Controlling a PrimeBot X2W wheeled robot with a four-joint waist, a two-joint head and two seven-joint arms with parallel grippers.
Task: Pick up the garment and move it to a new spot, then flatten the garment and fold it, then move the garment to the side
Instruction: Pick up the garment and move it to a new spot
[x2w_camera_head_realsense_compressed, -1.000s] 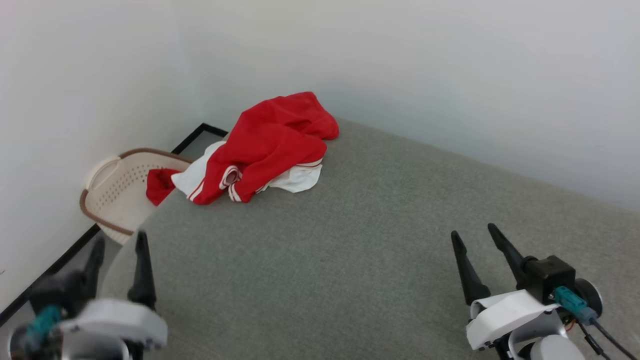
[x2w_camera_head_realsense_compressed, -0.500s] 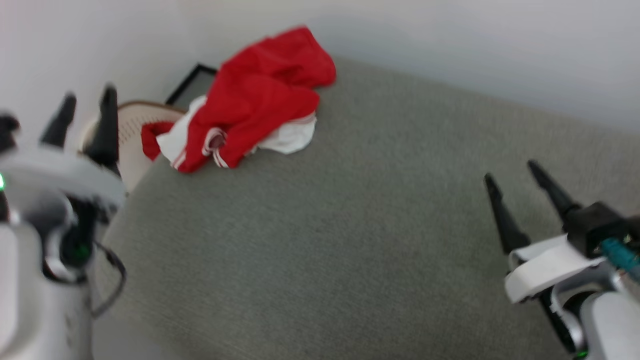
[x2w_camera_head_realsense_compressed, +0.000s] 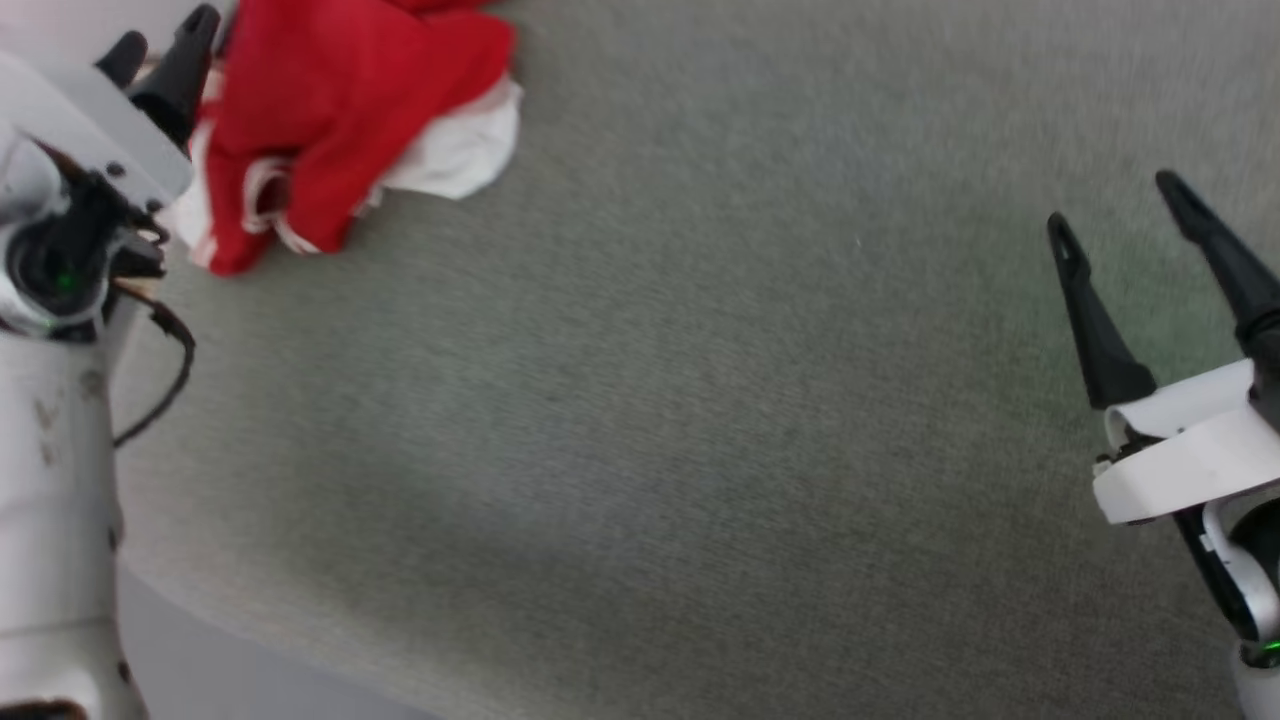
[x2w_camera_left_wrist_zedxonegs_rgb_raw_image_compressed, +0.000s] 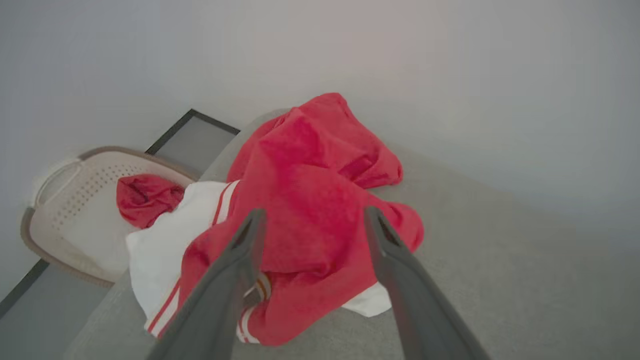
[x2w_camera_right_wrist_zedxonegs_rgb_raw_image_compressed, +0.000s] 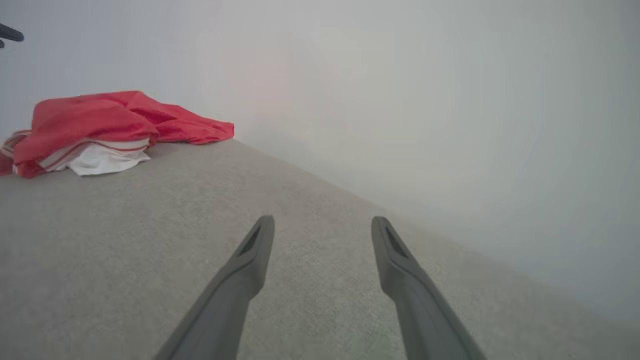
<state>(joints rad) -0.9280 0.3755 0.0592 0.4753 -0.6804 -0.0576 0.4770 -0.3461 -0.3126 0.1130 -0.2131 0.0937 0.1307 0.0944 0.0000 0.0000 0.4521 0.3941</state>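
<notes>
The garment (x2w_camera_left_wrist_zedxonegs_rgb_raw_image_compressed: 310, 190) lay crumpled at the far left corner of the grey surface (x2w_camera_head_realsense_compressed: 700, 400), beside a basket (x2w_camera_left_wrist_zedxonegs_rgb_raw_image_compressed: 75, 200). The left gripper (x2w_camera_left_wrist_zedxonegs_rgb_raw_image_compressed: 314, 212) hovered near it, fingers spread and empty. The right gripper (x2w_camera_right_wrist_zedxonegs_rgb_raw_image_compressed: 324, 220) stood well apart, likewise spread. The fabric appeared light and limp (likely to sag), so a raised red fold looked the best place to pinch.

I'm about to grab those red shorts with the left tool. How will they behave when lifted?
Probably floppy: the garment lies crumpled in soft folds, so it should droop from wherever the left tool pinches. Likely light; the fabric looks thin. One end seems to hang off the grey surface toward the basket, so it may drag or snag there.
</notes>
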